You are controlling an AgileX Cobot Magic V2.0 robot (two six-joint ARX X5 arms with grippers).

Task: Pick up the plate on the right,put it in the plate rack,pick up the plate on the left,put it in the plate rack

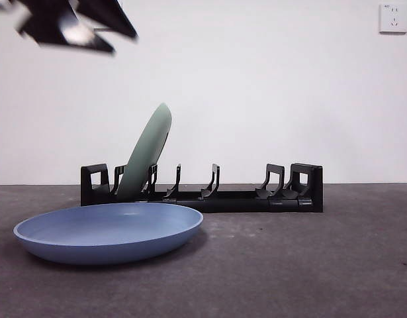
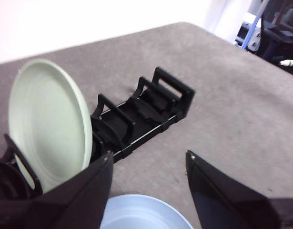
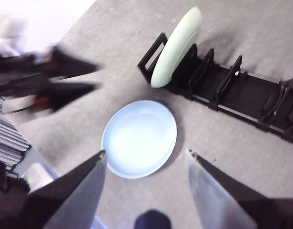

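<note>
While green plate (image 1: 146, 156) leans in plate rack (image 1: 216, 199), both end effectors open, empty.

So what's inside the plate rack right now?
One pale green round plate stands tilted between the prongs at one end of the long black plastic plate rack. The other slots look empty. Its lower edge is hidden by the prongs. The blue plate lies on the table.

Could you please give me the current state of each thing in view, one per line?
green plate: standing on edge in the plate rack, leaning, near one end.
blue plate: lying flat on the table in front of the rack, not held.
plate rack: on the table, its other slots empty.
left gripper: jaws open, holding nothing, above the blue plate.
right gripper: jaws open, holding nothing, high above the table.
</note>
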